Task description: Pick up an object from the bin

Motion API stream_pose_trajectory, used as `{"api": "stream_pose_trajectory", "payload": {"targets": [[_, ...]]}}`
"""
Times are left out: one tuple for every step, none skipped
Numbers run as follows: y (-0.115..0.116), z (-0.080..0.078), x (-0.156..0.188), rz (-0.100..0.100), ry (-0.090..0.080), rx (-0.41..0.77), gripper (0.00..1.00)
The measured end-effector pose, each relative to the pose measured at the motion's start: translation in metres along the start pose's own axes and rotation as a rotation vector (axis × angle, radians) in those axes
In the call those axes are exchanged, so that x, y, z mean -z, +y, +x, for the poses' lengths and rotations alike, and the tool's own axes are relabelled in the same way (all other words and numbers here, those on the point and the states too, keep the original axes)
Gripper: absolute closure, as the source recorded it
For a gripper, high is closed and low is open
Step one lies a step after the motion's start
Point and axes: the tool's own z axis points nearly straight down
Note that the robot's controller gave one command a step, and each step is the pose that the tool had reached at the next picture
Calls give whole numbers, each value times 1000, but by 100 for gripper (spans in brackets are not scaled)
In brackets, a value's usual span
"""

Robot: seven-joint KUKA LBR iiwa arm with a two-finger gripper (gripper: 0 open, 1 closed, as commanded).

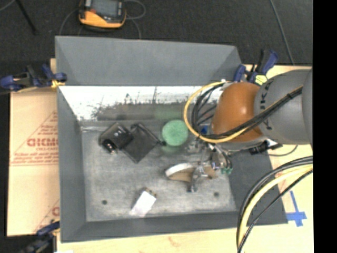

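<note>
Your gripper [204, 172] sits over the right part of the grey bin [72, 194], below the arm's orange cover [234, 112] and its loops of cable [196, 105]. From this angle you cannot tell whether the pincer is apart or together; the wrist hardware hides its tip. The thing nearest to it is a white-and-brown oblong object [180, 171], pale on top and tan beneath. It lies flat on the bin's floor just left of the gripper and looks to be touching it or very nearly so, though you cannot say that it is gripped. Just above that, toward the back wall, stands a green round lid-like piece [174, 133], close to the cover's left edge. Further left lie two black things side by side: a blocky black part [114, 139] and a flat black square piece [140, 143] tilted on a corner, touching or nearly touching each other. Near the front wall, well apart from the gripper, a small white crumpled piece [143, 202] lies alone — bare floor lies all around it.
</note>
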Motion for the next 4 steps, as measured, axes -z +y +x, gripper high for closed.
{"api": "stream_pose_trajectory", "payload": {"targets": [[4, -14, 4, 3, 6, 69, 100], [4, -14, 4, 3, 6, 68, 100], [4, -13, 6, 3, 6, 67, 100], [4, -11, 23, 2, 13, 66, 100]]}}
